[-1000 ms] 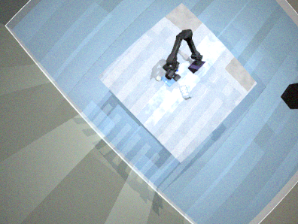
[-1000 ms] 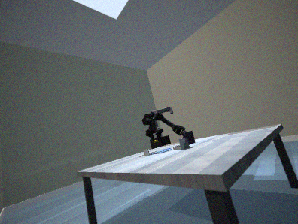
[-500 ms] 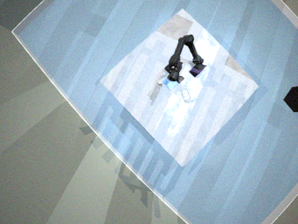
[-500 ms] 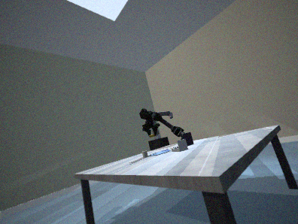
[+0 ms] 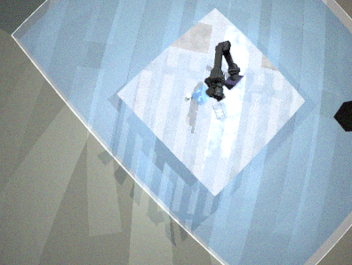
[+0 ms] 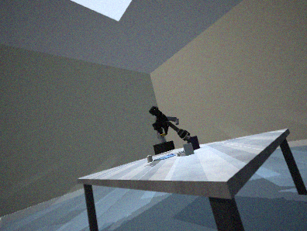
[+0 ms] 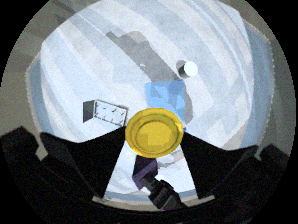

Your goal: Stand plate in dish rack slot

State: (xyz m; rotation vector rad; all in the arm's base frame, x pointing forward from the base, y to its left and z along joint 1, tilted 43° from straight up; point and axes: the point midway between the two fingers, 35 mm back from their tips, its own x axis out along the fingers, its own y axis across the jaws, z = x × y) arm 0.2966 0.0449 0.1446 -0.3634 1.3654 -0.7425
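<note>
My gripper is shut on the yellow plate, one fingertip at each side of its rim. The plate's round face is turned to the wrist camera. The exterior view shows the gripper raised well above the table. The dish rack is a small wire frame on the table, left of the plate in the wrist view. Its rails are small, and the plate is clear of it.
A blue mat lies below. A white cylinder stands beside it. A grey block is at the rack's end. A purple block is by the arm's base.
</note>
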